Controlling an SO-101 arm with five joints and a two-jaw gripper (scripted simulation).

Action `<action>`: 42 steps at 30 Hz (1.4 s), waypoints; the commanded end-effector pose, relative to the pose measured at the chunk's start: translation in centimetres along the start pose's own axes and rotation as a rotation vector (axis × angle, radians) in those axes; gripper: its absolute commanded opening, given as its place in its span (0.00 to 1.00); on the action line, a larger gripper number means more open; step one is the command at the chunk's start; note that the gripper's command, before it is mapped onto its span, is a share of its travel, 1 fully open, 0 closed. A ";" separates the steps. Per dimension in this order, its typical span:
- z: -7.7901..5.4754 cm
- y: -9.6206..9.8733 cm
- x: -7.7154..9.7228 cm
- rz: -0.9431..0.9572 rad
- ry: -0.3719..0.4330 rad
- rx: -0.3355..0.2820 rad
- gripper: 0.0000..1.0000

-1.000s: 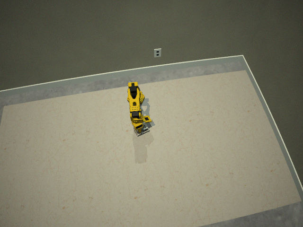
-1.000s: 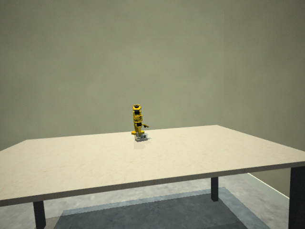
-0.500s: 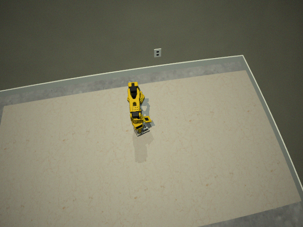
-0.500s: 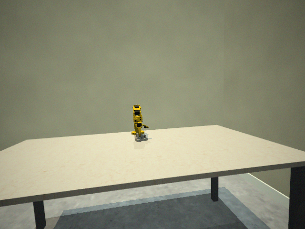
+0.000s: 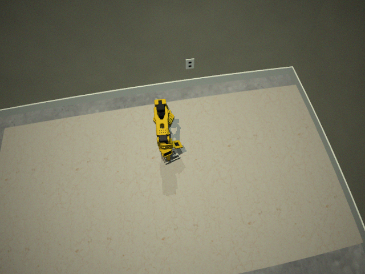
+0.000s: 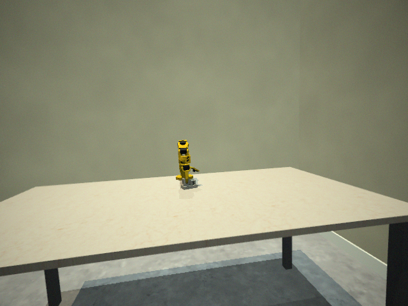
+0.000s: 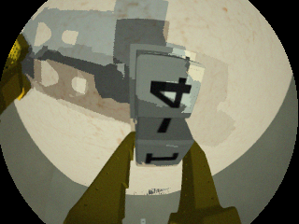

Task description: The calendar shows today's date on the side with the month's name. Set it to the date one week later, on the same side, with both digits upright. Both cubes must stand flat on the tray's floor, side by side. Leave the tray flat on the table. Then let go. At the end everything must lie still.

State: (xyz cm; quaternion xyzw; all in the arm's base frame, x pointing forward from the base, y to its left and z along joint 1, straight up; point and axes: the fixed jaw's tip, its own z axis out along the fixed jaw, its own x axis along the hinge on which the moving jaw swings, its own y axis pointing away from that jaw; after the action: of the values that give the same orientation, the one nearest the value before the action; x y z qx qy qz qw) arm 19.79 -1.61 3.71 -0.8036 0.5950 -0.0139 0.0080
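In the wrist view my gripper [image 7: 161,152] is shut on a grey cube [image 7: 168,90]. The cube shows a 1 on the face between the yellow fingers. The arm's grey shadow [image 7: 93,25] with light gaps lies behind and to the left of the cube. A second grey block [image 7: 142,33] sits in the tray beyond the held cube, its black 4 in plain view. In the top and exterior views the arm bends down with the gripper [image 5: 167,153] [image 6: 187,178] low over the small tray [image 5: 174,159] [image 6: 192,185]. The cubes are too small to read there.
The yellow arm's base [image 5: 160,106] stands near the back edge of the wide beige table [image 5: 235,177] [image 6: 263,204]. The tray sits just in front of the arm's base. The table's left, right and front edges are far from the tray.
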 end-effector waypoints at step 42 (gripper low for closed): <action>0.8 -0.3 0.2 -0.006 0.008 0.026 0.18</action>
State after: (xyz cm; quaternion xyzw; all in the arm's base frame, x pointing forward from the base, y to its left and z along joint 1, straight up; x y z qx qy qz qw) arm 19.87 -1.62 2.71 -0.8036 0.5949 -0.0160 0.0095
